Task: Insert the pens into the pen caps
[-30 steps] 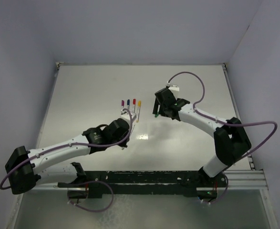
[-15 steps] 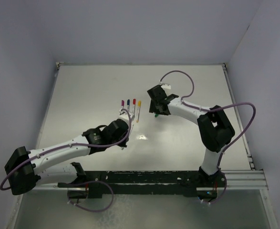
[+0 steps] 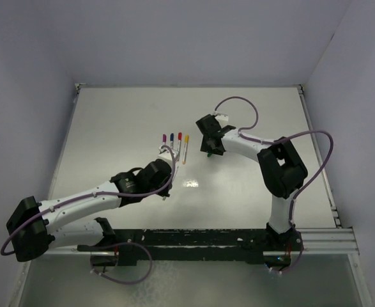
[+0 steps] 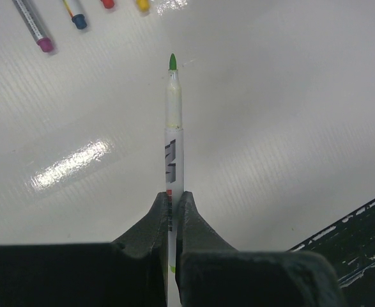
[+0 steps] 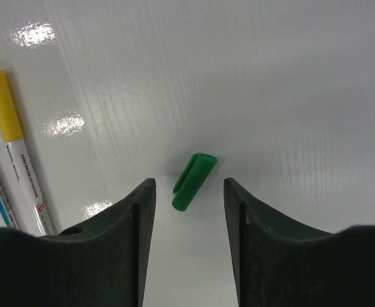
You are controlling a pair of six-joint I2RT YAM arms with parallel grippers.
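Pen and cap in green are the only pair not yet joined. The green pen (image 4: 173, 141) is clamped by its rear end in the left jaws, which are shut tight on the barrel. Its bare green tip points forward, out over the worktop (image 3: 251, 115), and touches nothing. The green cap (image 5: 193, 173) lies on its side on the white surface, a little to the right of the pen row. It is directly between the right jaws, which stand apart with one finger on each side. A clear gap shows on both sides, so the cap is framed but not gripped.

Just to the left of the cap lies the yellow-capped pen (image 5: 22, 169), near it but not touching. It is one end of a row of four pens (image 3: 176, 144) lying side by side, with purple, blue, red and yellow ends showing in the left wrist view. All four look already capped, though only the yellow one is seen close enough to be sure.

By that reading, four of the five insertions are done and this is the last. What remains is to close on the green cap and lift it with its open end facing the pen. Then tip and mouth have to be lined up in the air and pushed together, and the finished pen set down. The cap is small and smooth and lies at a slant between the fingers. It may twist or skid as it is pinched, which would make the alignment harder.
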